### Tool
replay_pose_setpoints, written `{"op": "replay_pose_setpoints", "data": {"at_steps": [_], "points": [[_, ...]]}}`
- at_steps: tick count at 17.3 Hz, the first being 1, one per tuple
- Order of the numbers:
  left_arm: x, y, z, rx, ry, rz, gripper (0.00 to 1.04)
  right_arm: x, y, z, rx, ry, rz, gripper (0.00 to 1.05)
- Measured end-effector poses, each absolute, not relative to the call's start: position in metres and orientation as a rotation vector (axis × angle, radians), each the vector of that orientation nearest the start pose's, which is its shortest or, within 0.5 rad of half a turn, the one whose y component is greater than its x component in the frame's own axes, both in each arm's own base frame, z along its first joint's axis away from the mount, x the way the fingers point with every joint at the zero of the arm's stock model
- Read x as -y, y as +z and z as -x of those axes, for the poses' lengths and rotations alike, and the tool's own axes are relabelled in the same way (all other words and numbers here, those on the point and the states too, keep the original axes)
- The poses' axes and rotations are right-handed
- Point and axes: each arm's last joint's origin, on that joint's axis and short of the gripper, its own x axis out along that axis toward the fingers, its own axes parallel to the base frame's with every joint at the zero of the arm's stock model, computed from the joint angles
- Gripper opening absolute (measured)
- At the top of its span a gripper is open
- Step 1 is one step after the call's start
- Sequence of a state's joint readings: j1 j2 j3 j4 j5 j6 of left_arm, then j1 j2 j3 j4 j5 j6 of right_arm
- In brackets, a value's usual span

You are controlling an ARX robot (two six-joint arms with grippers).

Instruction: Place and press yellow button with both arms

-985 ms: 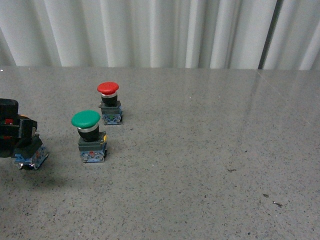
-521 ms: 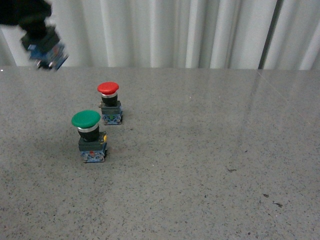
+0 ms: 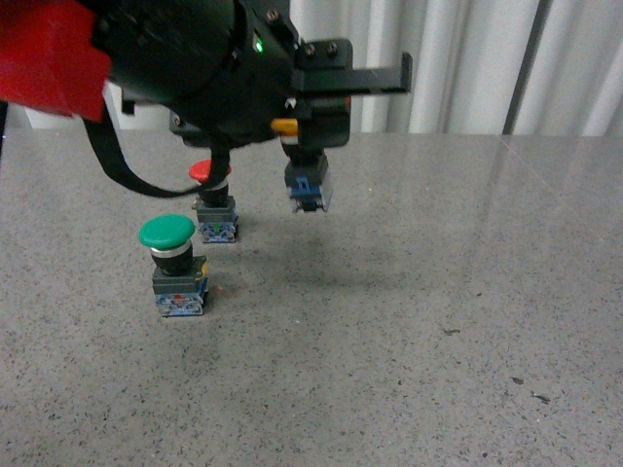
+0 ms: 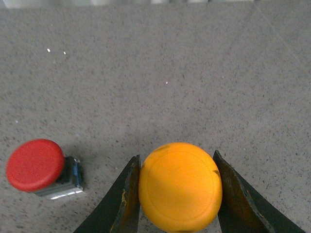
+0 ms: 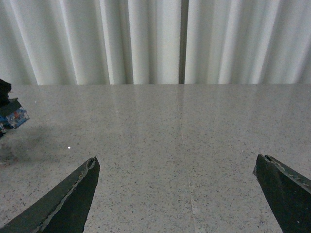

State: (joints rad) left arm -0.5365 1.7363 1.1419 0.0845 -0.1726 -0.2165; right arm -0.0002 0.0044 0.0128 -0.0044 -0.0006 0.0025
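Observation:
The yellow button (image 3: 308, 187) hangs in the air above the table, a little right of the red button, its blue-grey base pointing down. My left gripper (image 4: 176, 156) is shut on its round yellow cap (image 4: 180, 187), with one black finger (image 4: 127, 194) on each side. The bulky black left arm (image 3: 204, 68) fills the upper left of the front view. My right gripper (image 5: 176, 159) is open with only bare table between its fingers. It does not show in the front view. In the right wrist view the held button's base (image 5: 12, 118) shows at the far left edge.
A green-capped button (image 3: 167, 233) stands on the grey speckled table (image 3: 438, 292) at front left. A red-capped button (image 3: 207, 173) (image 4: 35, 164) stands behind it, partly covered by the arm's cable. White curtains (image 3: 467, 58) close the back.
The left arm has lifted the yellow button from low at the left edge, up past the top left, and swung it right to the middle, beside the red button.

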Motion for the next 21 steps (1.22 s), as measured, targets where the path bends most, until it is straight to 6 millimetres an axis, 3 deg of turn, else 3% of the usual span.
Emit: {"op": "replay_pose_setpoints", "data": {"at_steps": [7, 15, 20, 21], "points": [[0.222, 0.187, -0.331, -0.605, -0.246, 0.085, 0.35, 0.000, 0.167, -0.097, 0.004, 0.000, -0.002, 0.98], [0.237, 0.181, -0.316, -0.633, -0.235, 0.067, 0.35, 0.000, 0.167, -0.097, 0.004, 0.000, -0.002, 0.98], [0.239, 0.182, -0.315, -0.634, -0.253, 0.058, 0.81, 0.000, 0.167, -0.097, 0.004, 0.000, -0.002, 0.98], [0.239, 0.182, -0.315, -0.632, -0.255, 0.053, 0.87, 0.000, 0.167, -0.097, 0.004, 0.000, -0.002, 0.98]]}}
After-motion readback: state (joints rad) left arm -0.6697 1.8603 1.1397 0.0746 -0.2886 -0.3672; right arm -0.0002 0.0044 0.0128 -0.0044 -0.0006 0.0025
